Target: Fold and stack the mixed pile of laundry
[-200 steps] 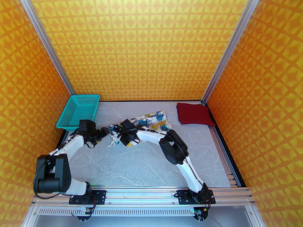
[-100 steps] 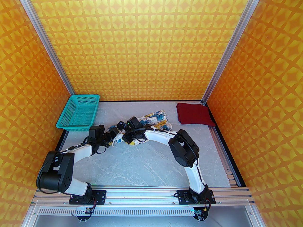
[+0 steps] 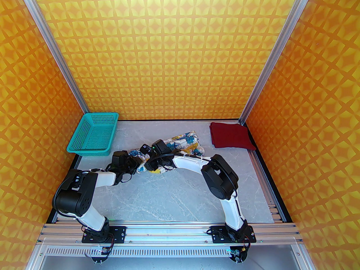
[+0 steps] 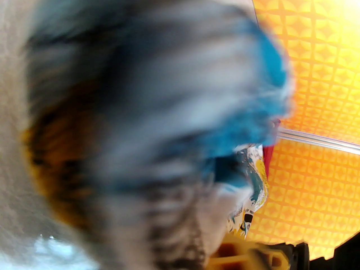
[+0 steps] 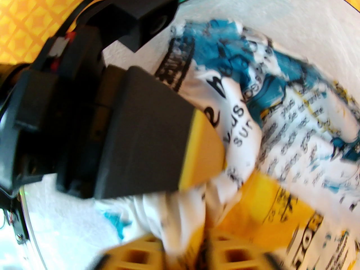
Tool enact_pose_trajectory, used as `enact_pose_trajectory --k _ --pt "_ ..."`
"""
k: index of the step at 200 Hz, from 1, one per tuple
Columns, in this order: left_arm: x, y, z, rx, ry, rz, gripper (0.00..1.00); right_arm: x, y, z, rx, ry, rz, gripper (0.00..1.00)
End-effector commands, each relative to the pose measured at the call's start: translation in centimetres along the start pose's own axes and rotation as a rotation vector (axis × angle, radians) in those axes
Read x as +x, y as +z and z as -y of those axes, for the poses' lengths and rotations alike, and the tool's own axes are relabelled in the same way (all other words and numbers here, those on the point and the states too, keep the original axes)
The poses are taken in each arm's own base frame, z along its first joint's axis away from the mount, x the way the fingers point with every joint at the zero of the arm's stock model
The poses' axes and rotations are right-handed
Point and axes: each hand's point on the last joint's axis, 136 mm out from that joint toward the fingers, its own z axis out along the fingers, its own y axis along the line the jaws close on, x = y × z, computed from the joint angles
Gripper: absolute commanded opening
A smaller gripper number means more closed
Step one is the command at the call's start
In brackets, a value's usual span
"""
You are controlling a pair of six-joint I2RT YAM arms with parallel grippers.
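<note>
The white printed shirt (image 3: 182,143) lies crumpled mid-table, both grippers at its near-left end. My left gripper (image 3: 137,164) is shut on a fold of it. In the right wrist view its yellow-tipped fingers (image 5: 201,150) pinch the cloth (image 5: 281,117). The left wrist view has the printed shirt (image 4: 157,103) blurred right against the lens. My right gripper (image 5: 184,252) stands right beside the left one, its jaws apart, with a fold of the shirt lying between them. The dark red T-shirt (image 3: 230,136) rests folded in the back right corner, away from both grippers.
A teal perforated basket (image 3: 92,135) stands at the back left, just behind the left arm. Patterned orange walls and metal posts (image 3: 264,69) close in the sides and back. Bare grey table (image 3: 168,195) lies between the arms and the near rail.
My left arm has swung right to the printed shirt's near-left end and its jaws have shut on the cloth. The right gripper's jaws, shut before, have come apart.
</note>
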Motion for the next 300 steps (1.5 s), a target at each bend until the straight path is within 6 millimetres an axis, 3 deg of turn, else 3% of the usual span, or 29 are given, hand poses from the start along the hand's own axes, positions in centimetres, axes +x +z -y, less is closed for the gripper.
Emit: enact_pose_trajectory --k 1,18,36,50,59,82,112,140,185,204,230,255,274,300 --pt "-1.2 -1.0 1.3 -0.041 0.113 0.019 0.00 -2.0 -4.3 0.3 -0.012 0.109 0.104 0.54" --pt "-1.3 -1.5 1.3 -0.083 0.195 -0.011 0.00 -1.3 -6.9 1.2 -0.038 0.246 0.130 0.58" --pt "-1.5 -2.5 2.1 -0.146 0.334 -0.056 0.00 -0.4 -9.4 3.5 -0.037 0.438 0.154 0.59" --pt "-1.9 -3.5 3.0 -0.190 0.421 -0.072 0.00 0.6 -10.4 6.1 -0.021 0.623 0.161 0.56" --pt "-2.0 -4.1 3.6 -0.213 0.474 -0.085 0.00 0.8 -10.5 7.3 -0.049 0.737 0.164 0.48" --pt "-2.6 -5.3 5.3 -0.261 0.587 -0.118 0.00 -0.2 -8.8 8.0 -0.163 0.839 0.173 0.20" --pt "-3.4 -6.5 7.2 -0.297 0.699 -0.137 0.00 -1.0 -5.2 9.6 -0.141 0.838 0.127 0.05" --pt "-4.1 -6.9 8.6 -0.311 0.764 -0.143 0.00 -0.5 -0.8 9.8 -0.143 0.856 0.066 0.00" --pt "-5.9 -7.4 11.3 -0.349 0.868 -0.119 0.00 2.0 4.5 5.6 -0.118 0.802 -0.008 0.00" --pt "-4.9 -6.8 11.8 -0.356 0.923 -0.163 0.00 1.5 4.0 5.2 -0.132 0.818 0.024 0.00" --pt "-2.9 -5.8 11.8 -0.355 0.965 -0.216 0.00 -1.5 0.2 5.3 -0.118 0.784 0.112 0.03" --pt "-1.5 -5.6 11.9 -0.354 1.004 -0.232 0.00 -3.5 -2.6 6.6 -0.159 0.872 0.209 0.03" --pt "-0.3 -5.5 12.6 -0.329 1.053 -0.244 0.00 -4.4 -2.9 7.2 -0.184 0.887 0.224 0.04" --pt "0.7 -5.5 12.7 -0.319 1.103 -0.267 0.00 -4.0 -0.7 8.3 -0.151 0.898 0.170 0.03"
